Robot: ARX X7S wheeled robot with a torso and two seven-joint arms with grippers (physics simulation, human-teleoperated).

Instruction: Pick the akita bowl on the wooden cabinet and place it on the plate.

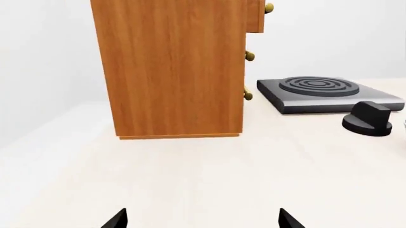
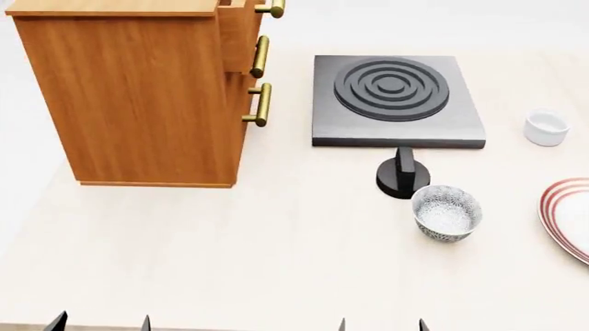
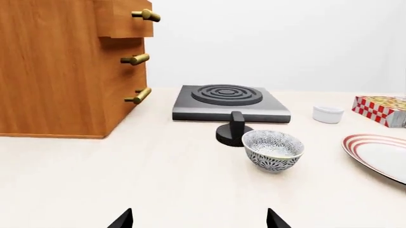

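Both grippers low over the pale tabletop, holding nothing; only a patterned bowl on the table is visible.

The wooden cabinet [image 2: 138, 96] stands tall, top drawer pulled slightly out, brass handles [image 2: 262, 103] facing the grey stove [image 2: 396, 100]. The stove's black knob [image 2: 402, 178] sits just in front of the stove; a patterned bowl [image 2: 446, 212] rests on the table [image 2: 230, 255] just beside that knob, farther from the cabinet. The plate [image 2: 570, 217], red-ringed, lies beyond the bowl, apart from it. A small white cup [image 2: 547, 127] sits beside the stove, and past it a red-and-white checked box [image 3: 381, 109], writing unreadable. Left gripper [image 1: 201, 219] and right gripper [image 3: 199, 219]: only fingertips show, jaws spread apart. The cabinet's top is not in view, so any bowl there cannot be seen.
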